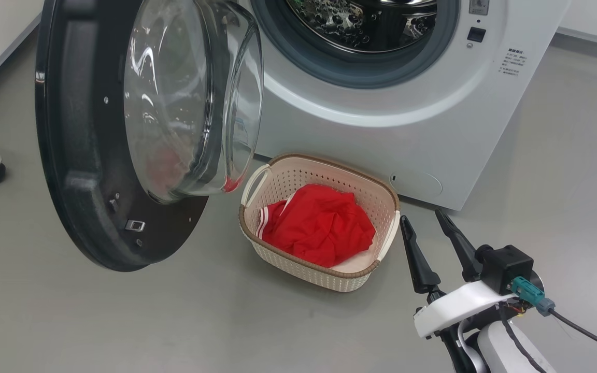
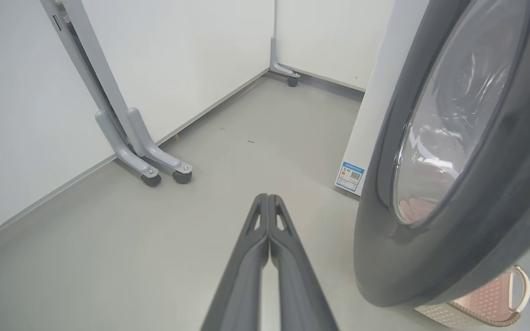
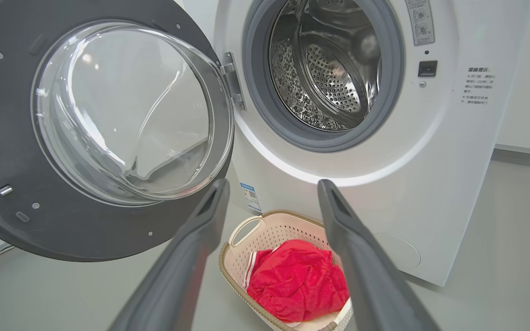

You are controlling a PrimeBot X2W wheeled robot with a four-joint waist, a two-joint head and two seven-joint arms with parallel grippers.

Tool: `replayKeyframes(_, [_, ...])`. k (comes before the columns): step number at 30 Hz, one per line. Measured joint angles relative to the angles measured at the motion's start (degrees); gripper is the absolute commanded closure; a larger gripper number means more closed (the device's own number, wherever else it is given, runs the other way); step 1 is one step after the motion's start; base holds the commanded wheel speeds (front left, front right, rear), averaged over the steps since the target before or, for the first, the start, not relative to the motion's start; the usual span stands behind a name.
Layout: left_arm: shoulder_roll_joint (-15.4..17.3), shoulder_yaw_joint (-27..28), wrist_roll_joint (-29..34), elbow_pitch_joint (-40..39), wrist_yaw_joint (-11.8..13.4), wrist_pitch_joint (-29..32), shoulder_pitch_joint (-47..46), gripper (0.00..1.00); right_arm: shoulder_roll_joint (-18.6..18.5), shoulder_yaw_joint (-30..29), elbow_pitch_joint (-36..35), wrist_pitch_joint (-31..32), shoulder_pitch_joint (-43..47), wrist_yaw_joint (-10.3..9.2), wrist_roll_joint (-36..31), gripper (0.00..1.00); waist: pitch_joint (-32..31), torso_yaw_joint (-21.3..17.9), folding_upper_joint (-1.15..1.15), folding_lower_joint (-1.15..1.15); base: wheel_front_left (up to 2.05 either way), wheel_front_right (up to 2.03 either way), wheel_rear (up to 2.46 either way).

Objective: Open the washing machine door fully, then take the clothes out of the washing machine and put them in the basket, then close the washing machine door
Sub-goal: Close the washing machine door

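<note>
Head view: clothes (image 1: 319, 228) sit in the basket (image 1: 309, 269), drum (image 1: 360, 26) looks empty. What's left?

– Shutting the washing machine door (image 1: 70, 155). It hangs open leftward, just beside the left gripper (image 2: 268, 197), fingers together; right gripper (image 1: 423, 215), fingers apart, stands right of the basket.

Big black round door (image 1: 86, 155) is swung wide open, its glass bowl bulging out. The white washing machine (image 1: 381, 140) has its steel drum (image 1: 360, 26) exposed. Red clothes (image 1: 319, 225) sit bunched in the cream basket (image 1: 309, 272), at the door's 4 o'clock, just beside the machine's front.
</note>
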Motion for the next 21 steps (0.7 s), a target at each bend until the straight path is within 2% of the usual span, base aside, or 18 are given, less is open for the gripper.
replayKeyframes(6, [-1.0, 0.5, 2.7, -0.5, 0.0, -9.7, 2.6, 1.00, 0.0, -0.2, -0.2, 0.0, 0.1, 0.00, 0.0, 0.00, -0.2, 0.0, 0.00, 0.00, 0.00, 0.00, 0.00])
replayKeyframes(13, [-3.5, -0.6, 4.6, -0.6, -0.2, -17.1, 4.7, 1.00, 0.1, -0.2, -0.2, 0.0, 0.4, 0.00, 0.0, 0.00, -0.7, 0.0, 0.00, 0.00, 0.00, 0.00, 0.00])
replayKeyframes(14, [-3.5, -0.7, 5.1, -0.4, -0.2, -17.8, 5.1, 0.95, 0.1, -0.2, -0.3, 0.0, 0.4, 0.00, 0.1, 0.00, -0.7, 0.0, 0.00, 0.00, 0.00, 0.00, 0.00])
replayKeyframes(15, [-3.6, -0.8, 5.4, -0.2, -0.3, -18.6, 5.4, 0.76, 0.1, -0.2, -0.3, 0.0, 0.5, 0.00, 0.2, 0.00, -0.7, 0.0, 0.00, 0.00, 0.00, 0.00, 0.00])
replayKeyframes(17, [-3.8, -0.6, 5.8, 0.0, -0.3, -20.5, 5.7, 0.23, 0.1, -0.2, -0.3, 0.0, 0.6, 0.00, 0.4, 0.00, -0.8, 0.0, 0.00, 0.00, 0.00, 0.00, 0.00])
replayKeyframes(18, [-3.9, -0.5, 5.8, 0.1, -0.3, -21.1, 5.8, 0.00, 0.2, -0.2, -0.3, 0.0, 0.7, 0.00, 0.4, 0.00, -0.8, 0.0, 0.00, 0.00, 0.00, 0.00, 0.00])
replayKeyframes(21, [-4.1, -0.7, 6.1, 0.7, -0.3, -22.5, 6.1, 0.00, 0.2, -0.2, -0.4, 0.0, 1.0, 0.00, 0.4, 0.00, -0.8, 0.0, 0.00, 0.00, 0.00, 0.00, 0.00])
